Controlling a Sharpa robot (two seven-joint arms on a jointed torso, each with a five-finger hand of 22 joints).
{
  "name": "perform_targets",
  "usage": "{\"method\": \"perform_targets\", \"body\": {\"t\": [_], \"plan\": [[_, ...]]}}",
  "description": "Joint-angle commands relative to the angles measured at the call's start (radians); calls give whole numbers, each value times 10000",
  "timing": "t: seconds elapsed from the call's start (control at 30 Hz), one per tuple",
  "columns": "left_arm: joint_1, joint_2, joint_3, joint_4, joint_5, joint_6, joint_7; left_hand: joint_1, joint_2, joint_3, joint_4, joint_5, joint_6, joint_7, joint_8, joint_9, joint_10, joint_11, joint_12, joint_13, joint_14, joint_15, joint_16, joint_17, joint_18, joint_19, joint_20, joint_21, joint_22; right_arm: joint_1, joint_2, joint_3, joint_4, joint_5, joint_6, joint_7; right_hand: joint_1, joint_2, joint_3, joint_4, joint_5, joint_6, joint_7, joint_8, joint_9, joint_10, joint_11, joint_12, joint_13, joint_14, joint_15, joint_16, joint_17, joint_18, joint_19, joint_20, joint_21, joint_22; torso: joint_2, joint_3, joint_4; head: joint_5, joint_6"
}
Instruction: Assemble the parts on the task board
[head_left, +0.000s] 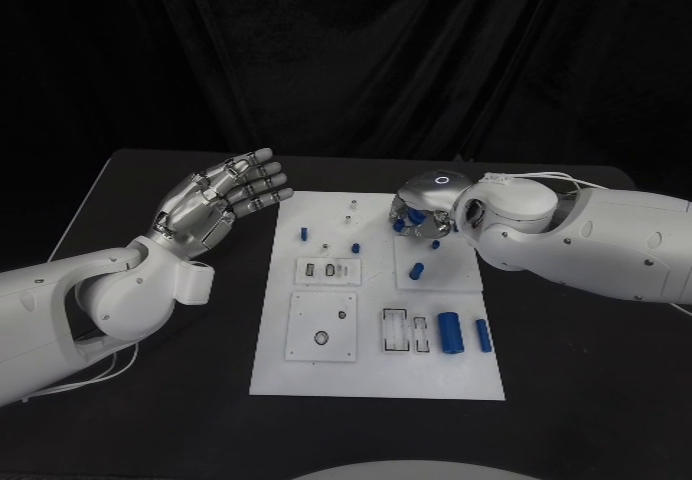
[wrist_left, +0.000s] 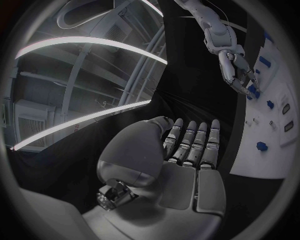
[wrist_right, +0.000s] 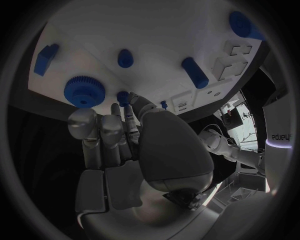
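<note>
Head view: the left hand (head_left: 219, 198) is raised beside the task board (head_left: 378, 375), fingers spread, nothing grasped; the right hand (head_left: 420, 214) is lowered over the board's far right section. Right wrist view: a small blue part (wrist_right: 123, 97) is touched by the fingertips (wrist_right: 133, 102), though a firm grasp cannot be confirmed; a blue gear (wrist_right: 84, 91) is seen just beside it.

You can make out 1 piece of lettering: in the right wrist view, dark characters run along a white arm casing (wrist_right: 279, 137) at the edge of the circle, just above a glowing ring. They look like a brand word, but they are too small and turned for you to read letter for letter. Nothing legible stands on the task board (head_left: 378, 350) or on the blue parts (head_left: 450, 333).
</note>
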Motion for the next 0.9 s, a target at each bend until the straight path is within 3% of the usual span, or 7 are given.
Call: {"method": "perform_targets", "body": {"t": [0.03, 0.27, 0.43, 0.5, 0.57, 0.7, 0.9], "plan": [[19, 25, 7, -30, -8, 210, 1159, -107, 24, 55, -9, -9, -37, 22, 30, -2, 9, 92, -36, -11, -22, 55, 48, -9, -97, 51, 24, 39, -13, -85, 56, 7, -128, 206, -305, 133, 8, 136, 211, -5, 49, 283, 47, 122, 82, 255, -17, -89, -16, 89, 11, 72, 36, -138, 71, 27, 78, 70, -12, -6, 15, -42, -6], [17, 37, 7, -95, -8, 274, 1084, -128, 20, 109, -37, -14, -62, 44, 20, -4, -11, 117, -47, -13, -18, 80, 65, -10, -126, 58, 25, 43, -14, -197, 127, 7, -321, 259, -619, 271, 307, 215, 723, -202, 43, 779, 174, 279, 307, 949, -206, -256, -22, 192, -153, 72, 124, -158, 159, -121, 146, 226, -20, -10, 9, 11, 0], [16, 15, 7, -130, -8, 287, 1033, -139, 8, 127, -51, -23, -60, 56, 20, -4, -17, 131, -49, -13, -27, 89, 63, -13, -136, 63, 24, 46, -14, -221, 77, 8, -364, 269, -1101, 503, 550, 254, 1044, -400, -192, 935, 281, 309, 442, 1321, -299, -402, -16, 258, -246, 33, 198, -174, 199, -211, 153, 300, -26, -7, -16, 80, 6], [15, 10, 7, -146, -5, 289, 1014, -139, 8, 127, -51, -23, -60, 56, 20, -4, -17, 131, -49, -13, -27, 89, 63, -13, -136, 63, 24, 46, -14, -222, 47, 9, -371, 310, -1388, 644, 679, 310, 1210, -494, -980, 1128, 375, 387, 563, 1719, -407, -418, 17, 361, -330, 65, 390, -200, 291, -292, 219, 468, -25, -1, -16, 87, 7], [15, 12, 7, -161, 5, 293, 996, -139, 8, 127, -51, -23, -60, 56, 20, -4, -17, 131, -49, -13, -27, 89, 63, -13, -136, 63, 24, 46, -14, -210, 30, 11, -380, 373, -1635, 779, 717, 316, 1262, -522, -1270, 1175, 388, 399, 630, 1872, -435, -483, 19, 379, -357, 28, 394, -203, 295, -326, 199, 466, -28, 1, -9, 86, 31], [15, 24, 7, -174, 25, 312, 963, -147, 0, 139, -62, -28, -51, 63, 23, -2, -19, 139, -50, -12, -21, 93, 75, -12, -144, 66, 24, 48, -13, -73, 83, 16, -408, 554, -2027, 1010, 802, 308, 1331, -583, -1501, 1225, 412, 404, 714, 2051, -439, -577, 22, 414, -364, 6, 460, -215, 318, -346, 200, 517, -32, 4, -6, 101, 70], [15, 81, 8, -194, 33, 329, 932, -152, -1, 149, -67, -29, -34, 68, 28, 1, -19, 144, -50, -12, -20, 98, 78, -12, -149, 69, 25, 50, -13, 303, 436, 20, -544, 1251, -1684, 1071, 786, 249, 1313, -579, -1700, 1186, 435, 362, 762, 2138, -424, -689, 15, 428, -360, -16, 483, -221, 326, -344, 193, 541, -41, -10, -26, 167, 96]]}}
